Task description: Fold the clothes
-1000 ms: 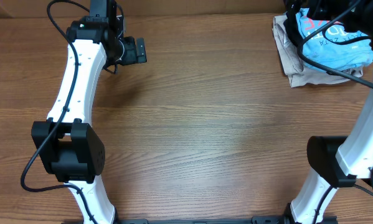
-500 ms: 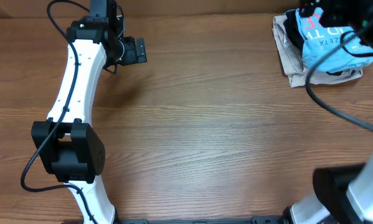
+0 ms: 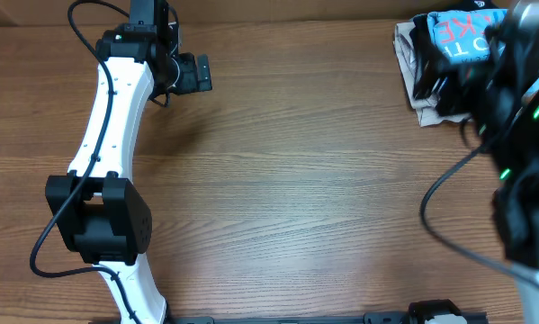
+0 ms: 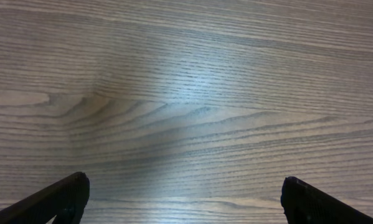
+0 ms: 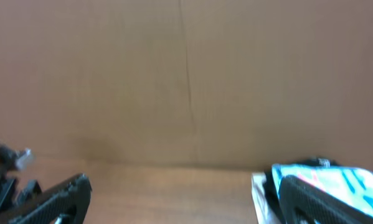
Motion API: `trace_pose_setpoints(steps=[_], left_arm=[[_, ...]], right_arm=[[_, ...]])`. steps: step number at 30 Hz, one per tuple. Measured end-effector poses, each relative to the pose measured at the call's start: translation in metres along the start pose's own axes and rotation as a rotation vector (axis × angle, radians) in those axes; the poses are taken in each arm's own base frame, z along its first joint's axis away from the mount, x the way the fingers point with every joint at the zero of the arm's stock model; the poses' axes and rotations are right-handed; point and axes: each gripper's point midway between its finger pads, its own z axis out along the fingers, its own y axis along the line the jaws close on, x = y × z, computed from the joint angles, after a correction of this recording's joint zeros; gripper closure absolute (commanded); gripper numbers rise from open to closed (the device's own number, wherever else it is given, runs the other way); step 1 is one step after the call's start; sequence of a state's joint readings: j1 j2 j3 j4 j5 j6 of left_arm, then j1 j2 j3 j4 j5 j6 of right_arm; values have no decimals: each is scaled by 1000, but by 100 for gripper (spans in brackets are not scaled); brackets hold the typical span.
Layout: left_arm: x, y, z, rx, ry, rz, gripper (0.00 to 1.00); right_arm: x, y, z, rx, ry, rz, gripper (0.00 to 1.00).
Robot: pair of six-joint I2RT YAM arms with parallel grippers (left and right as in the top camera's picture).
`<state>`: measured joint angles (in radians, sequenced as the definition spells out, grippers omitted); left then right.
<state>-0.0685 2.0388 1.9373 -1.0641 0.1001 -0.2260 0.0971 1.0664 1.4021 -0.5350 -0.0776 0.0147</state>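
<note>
Right, both pairs of fingers stand wide and empty: the left gripper (image 4: 186,202) hovers over bare table (image 4: 192,93) at the far left, out of the way, I'd judge. The right gripper (image 5: 186,202) points level at the back wall (image 5: 186,74), raised near the pile. The sky-blue t-shirt (image 3: 456,29) lies folded atop the pile in the far right corner. Big red letters show, perhaps "KE"; the rest is hidden.

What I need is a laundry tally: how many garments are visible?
3, piled far right: light-blue t-shirt on top, black garment under it, beige garment at bottom. The right arm may hide more.
</note>
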Motion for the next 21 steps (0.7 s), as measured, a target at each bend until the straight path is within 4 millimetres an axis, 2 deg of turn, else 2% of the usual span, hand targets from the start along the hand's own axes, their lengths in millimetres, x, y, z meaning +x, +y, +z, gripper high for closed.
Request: trace_pose_setpoints(steps=[10,13,16,21], left_arm=[[0,0,0,0,0,0,0],[0,0,0,-1,1,0,0],[0,0,0,0,0,0,0],[0,0,0,0,0,0,0]], right_arm=[[190,-12,-23,-20,-41,45,0],[227,-16,-33,-18,-68,83,0],[252,-18,-39,-17,-81,99,0],[279,-20,-44,-18,-83,115,0]])
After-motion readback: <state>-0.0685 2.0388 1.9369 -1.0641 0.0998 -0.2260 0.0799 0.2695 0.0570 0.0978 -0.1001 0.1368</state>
